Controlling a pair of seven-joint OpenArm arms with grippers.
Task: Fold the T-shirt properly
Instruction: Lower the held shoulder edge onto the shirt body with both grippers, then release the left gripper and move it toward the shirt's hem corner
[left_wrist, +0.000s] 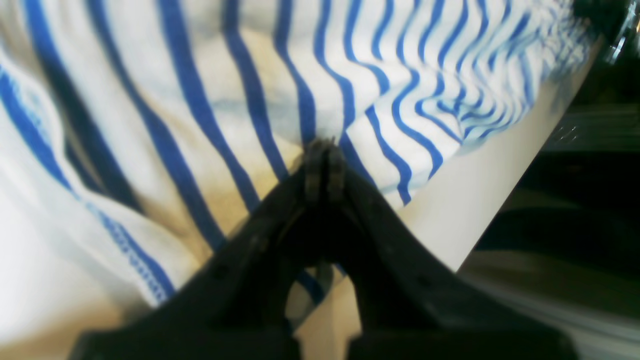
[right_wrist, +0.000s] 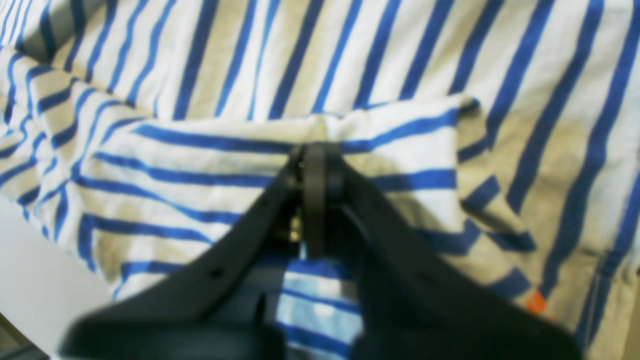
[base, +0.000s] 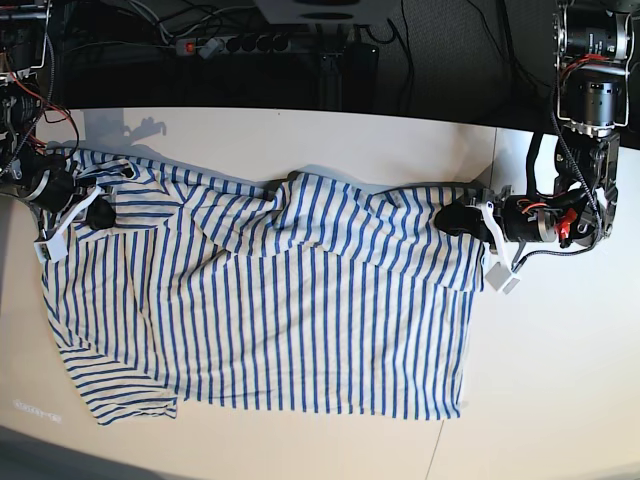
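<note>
Base view is showing the table (base: 560, 380) carrying the shirt (base: 280, 320), spread wide and rumpled along its far edge. It is looking light, limp and quick to sag, so edges are offering the surest hold. Left gripper (base: 452, 217) and right gripper (base: 100, 214) are each pinching a far-edge fold, jaws pressed together.

my left gripper (left_wrist: 325, 150) is pinched tight on a fold of the shirt (left_wrist: 210, 100) (blue stripes blurred), white table (left_wrist: 480, 200) alongside.
</note>
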